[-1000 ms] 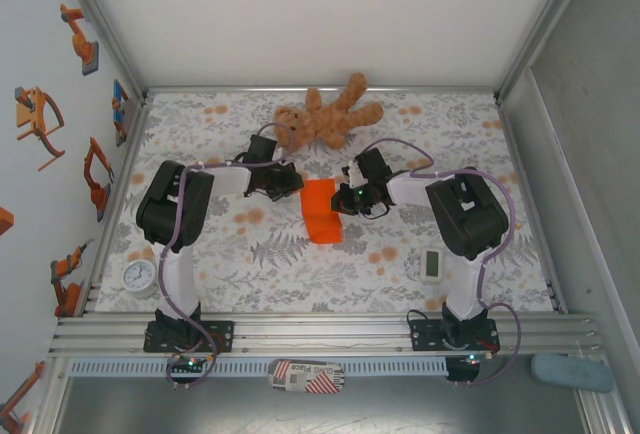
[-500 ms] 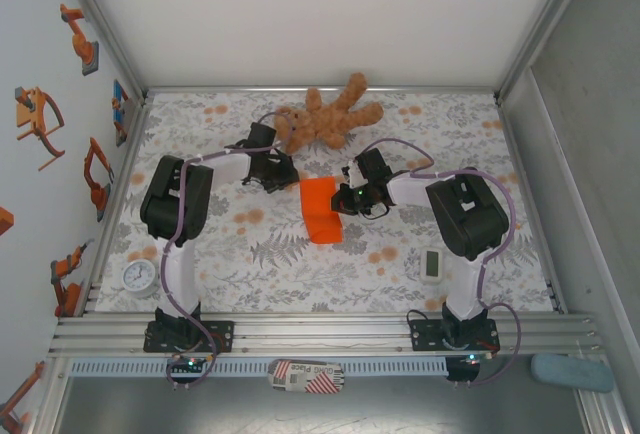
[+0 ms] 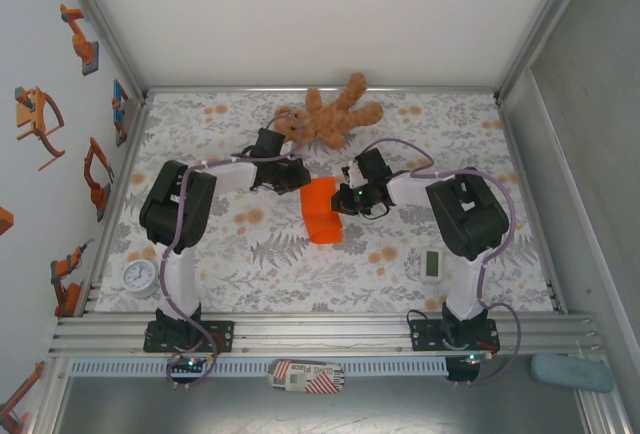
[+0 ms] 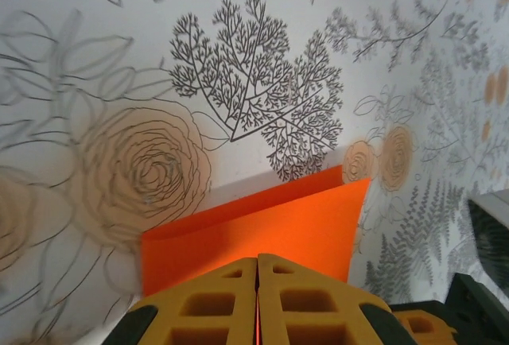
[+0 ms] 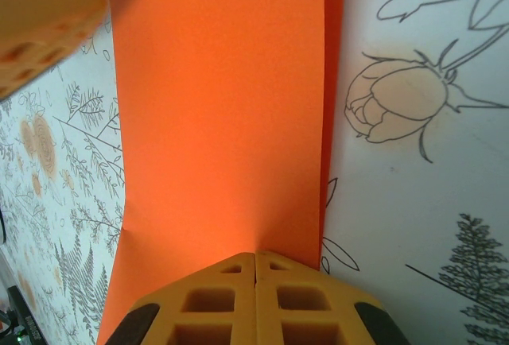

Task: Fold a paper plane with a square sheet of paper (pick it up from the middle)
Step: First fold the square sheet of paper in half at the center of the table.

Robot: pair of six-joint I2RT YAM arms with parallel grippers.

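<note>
The square sheet of paper (image 3: pixel 321 210) is bright orange and lies folded double on the flower-print table, narrow and upright in the top view. My left gripper (image 3: pixel 296 176) is shut, its tips at the sheet's far left corner. In the left wrist view the closed yellow fingertips (image 4: pixel 257 261) sit over the paper (image 4: pixel 262 218), whose two layers gape slightly at the far edge. My right gripper (image 3: pixel 340 197) is shut too, its tips (image 5: pixel 254 254) resting on the paper (image 5: pixel 223 106) by its right edge. A left finger (image 5: pixel 48 27) shows blurred at the upper left of the right wrist view.
A brown teddy bear (image 3: pixel 325 116) lies just behind both grippers. A small white gadget (image 3: pixel 432 264) rests at the front right and a round white dial (image 3: pixel 139 276) at the front left. Metal frame rails bound the table.
My left gripper drew back toward the bear, then swung right to the paper's far left corner. The right arm and the paper stayed still.
</note>
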